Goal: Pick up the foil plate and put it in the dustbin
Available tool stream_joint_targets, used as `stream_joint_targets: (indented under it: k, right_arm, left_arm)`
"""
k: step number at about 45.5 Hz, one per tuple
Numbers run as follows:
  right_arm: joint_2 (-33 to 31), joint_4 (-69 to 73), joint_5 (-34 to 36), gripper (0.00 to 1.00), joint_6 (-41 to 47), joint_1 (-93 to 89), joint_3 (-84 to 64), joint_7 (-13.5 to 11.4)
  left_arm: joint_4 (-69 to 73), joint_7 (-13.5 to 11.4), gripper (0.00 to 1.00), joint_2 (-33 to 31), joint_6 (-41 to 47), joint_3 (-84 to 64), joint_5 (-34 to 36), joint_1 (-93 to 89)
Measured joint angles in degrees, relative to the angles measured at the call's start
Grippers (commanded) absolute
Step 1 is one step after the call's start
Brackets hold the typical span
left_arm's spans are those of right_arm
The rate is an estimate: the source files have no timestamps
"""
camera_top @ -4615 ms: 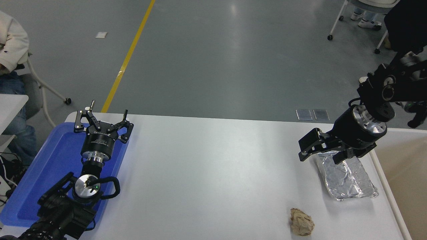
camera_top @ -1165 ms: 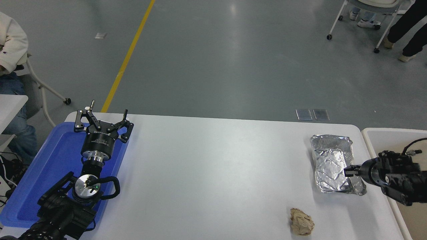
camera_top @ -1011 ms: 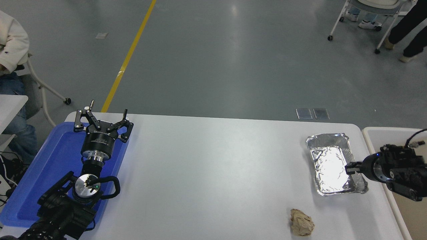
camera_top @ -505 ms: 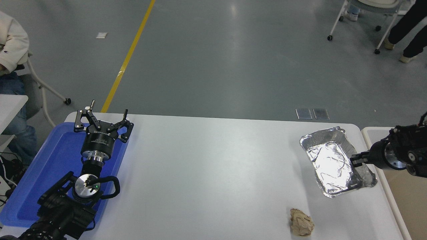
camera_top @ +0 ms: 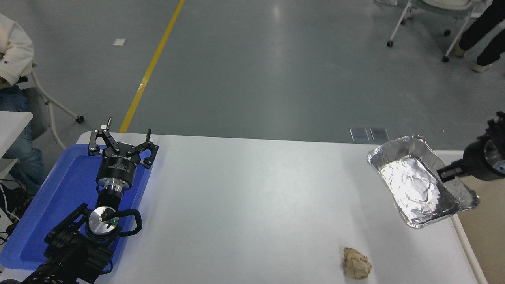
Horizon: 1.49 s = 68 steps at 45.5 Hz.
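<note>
Two claws in view, one at each side of the frame. At the right edge, the right claw (camera_top: 445, 174) clamped on the right-hand wall of the foil plate (camera_top: 418, 183) — plate lifted off the table (camera_top: 252, 197), tilted, open side toward the camera, its crinkled floor catching the light. Plate at the frame's right, over the table's right edge, its lower right corner hanging past the edge and over the dustbin (camera_top: 483, 232). Dustbin just beside the table at the lower right of the frame, only a strip of off-white rim and tan interior showing.

At the lower left, the left claw (camera_top: 122, 142) parked over the blue tray (camera_top: 51, 205), fingers spread apart, gripping nothing. Blue tray along the table's left edge.

Near the bottom of the frame, right of centre, a crumpled brown paper ball (camera_top: 357, 263) lying on the table, well apart from the plate.

At the upper left edge, a seated person (camera_top: 14, 59) in a pale top; at the upper right corner, a person's dark legs (camera_top: 479, 35) beside a wheeled chair (camera_top: 430, 15).
</note>
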Motion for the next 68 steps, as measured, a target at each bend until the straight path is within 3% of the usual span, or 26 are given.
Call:
stream_joint_targets:
  k: [26, 68]
  right_arm:
    - [-2.39, 2.27, 0.06, 0.00, 13.27, 17.05, -4.75, 1.02]
    - [-10.10, 0.24, -1.42, 0.00, 19.36, 24.77, -7.59, 2.94]
  left_arm:
    - [0.00, 0.00, 1.00, -0.03, 0.00, 0.01, 0.04, 0.00]
    - [0.00, 0.00, 1.00, -0.01, 0.01, 0.01, 0.04, 0.00]
